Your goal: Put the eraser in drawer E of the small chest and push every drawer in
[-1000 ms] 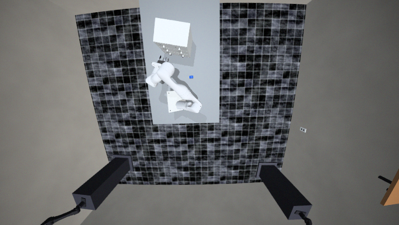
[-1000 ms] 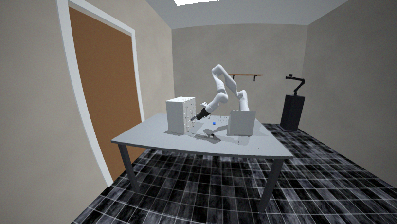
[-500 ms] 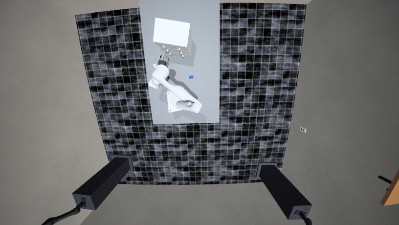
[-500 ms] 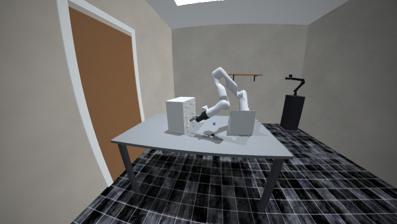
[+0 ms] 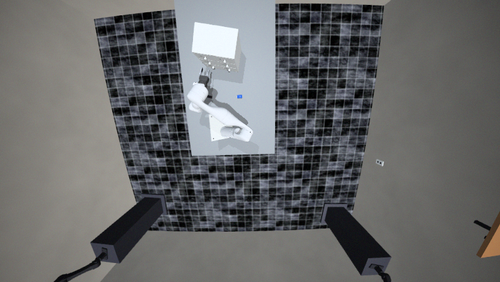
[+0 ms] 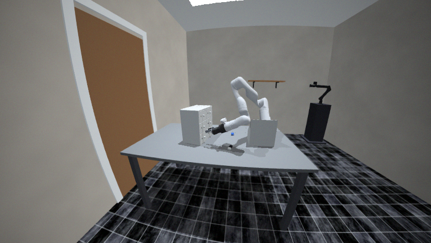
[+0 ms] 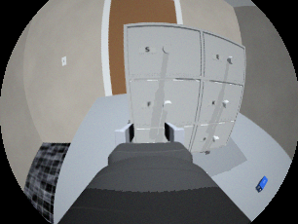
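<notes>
Facing the chest (image 5: 215, 40) (image 6: 190, 127) (image 7: 163, 60) — gripper (image 5: 205, 71) (image 6: 207, 131) (image 7: 149, 130) wide open

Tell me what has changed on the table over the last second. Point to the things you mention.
The gripper (image 5: 206, 70) (image 6: 207, 131) (image 7: 149, 130) has levelled out from a steeper downward slant, its fingers slightly lower before the chest (image 5: 215, 40) (image 6: 190, 127) (image 7: 182, 58). Behind it, the arm's wrist section (image 5: 198, 92) (image 6: 240, 122) dropped and swung toward the top view's left. Nothing was grasped or released. The chest and the blue eraser (image 5: 239, 96) (image 6: 232, 133) (image 7: 262, 183) stayed put.
</notes>
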`<action>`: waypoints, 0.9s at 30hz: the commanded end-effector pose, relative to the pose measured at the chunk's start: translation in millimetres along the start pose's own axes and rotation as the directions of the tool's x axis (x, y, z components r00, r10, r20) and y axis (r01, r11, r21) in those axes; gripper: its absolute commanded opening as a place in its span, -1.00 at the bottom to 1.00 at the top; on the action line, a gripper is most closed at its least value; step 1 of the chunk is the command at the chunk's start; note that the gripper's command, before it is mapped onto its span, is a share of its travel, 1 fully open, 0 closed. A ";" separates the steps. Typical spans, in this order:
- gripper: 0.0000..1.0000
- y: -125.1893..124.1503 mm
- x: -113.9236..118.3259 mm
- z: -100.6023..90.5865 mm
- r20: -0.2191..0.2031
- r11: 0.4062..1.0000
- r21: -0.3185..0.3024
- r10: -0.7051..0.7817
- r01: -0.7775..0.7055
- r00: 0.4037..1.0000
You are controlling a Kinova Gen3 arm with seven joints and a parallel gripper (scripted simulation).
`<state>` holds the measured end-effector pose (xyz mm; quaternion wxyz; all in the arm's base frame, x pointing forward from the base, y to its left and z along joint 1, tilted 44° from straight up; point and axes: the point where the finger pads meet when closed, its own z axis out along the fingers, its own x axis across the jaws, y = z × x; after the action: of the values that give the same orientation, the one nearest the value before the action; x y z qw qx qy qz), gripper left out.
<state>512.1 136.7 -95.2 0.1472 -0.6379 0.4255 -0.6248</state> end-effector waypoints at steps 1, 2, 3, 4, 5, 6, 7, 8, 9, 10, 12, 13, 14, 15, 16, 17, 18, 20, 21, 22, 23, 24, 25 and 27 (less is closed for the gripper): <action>1.00 8.6 -0.9 1.0 0.000 1.000 0.016 -0.015 0.015 1.000; 1.00 8.6 -0.9 1.0 0.000 1.000 0.016 -0.015 0.015 1.000; 1.00 8.6 -0.9 1.0 0.000 1.000 0.016 -0.015 0.015 1.000; 1.00 9.0 -0.9 1.6 0.001 1.000 0.023 -0.015 0.015 1.000; 1.00 9.3 -1.0 2.2 0.001 0.999 0.029 -0.015 0.015 1.000; 1.00 9.6 -1.0 2.7 0.001 0.999 0.035 -0.015 0.015 1.000; 1.00 9.9 -1.0 3.2 0.001 0.999 0.041 -0.015 0.015 1.000; 1.00 10.2 -0.9 3.7 0.001 0.999 0.047 -0.015 0.015 1.000; 1.00 10.4 -0.9 4.1 0.001 0.999 0.052 -0.015 0.015 1.000; 1.00 10.7 -0.9 4.5 0.001 0.998 0.056 -0.015 0.015 1.000; 1.00 11.1 -0.9 5.3 0.001 0.998 0.064 -0.015 0.015 1.000; 1.00 11.2 -0.9 5.6 0.001 0.998 0.068 -0.015 0.015 1.000; 1.00 11.4 -0.9 5.8 0.001 0.997 0.071 -0.015 0.015 1.000; 1.00 11.5 -0.9 6.0 0.001 0.997 0.074 -0.015 0.015 1.000; 1.00 11.7 -0.9 6.2 0.001 0.997 0.076 -0.015 0.015 1.000; 1.00 11.8 -0.9 6.4 0.001 0.997 0.078 -0.015 0.015 1.000; 1.00 11.9 -0.9 6.6 0.001 0.997 0.080 -0.015 0.015 1.000; 1.00 11.9 -0.9 6.6 0.001 0.997 0.080 -0.015 0.015 1.000; 1.00 11.9 -0.9 6.7 0.001 0.997 0.082 -0.015 0.015 1.000; 1.00 12.0 -0.9 6.8 0.001 0.996 0.083 -0.015 0.015 1.000; 1.00 12.0 -0.9 6.9 0.001 0.996 0.084 -0.015 0.015 1.000; 1.00 12.1 -1.0 6.9 0.001 0.996 0.085 -0.015 0.015 1.000; 1.00 12.1 -1.0 7.0 0.001 0.996 0.085 -0.015 0.015 1.000; 1.00 12.2 -1.0 7.0 0.001 0.996 0.086 -0.015 0.015 1.000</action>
<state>514.4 127.2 -105.8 0.1695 -0.6347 0.3937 -0.6430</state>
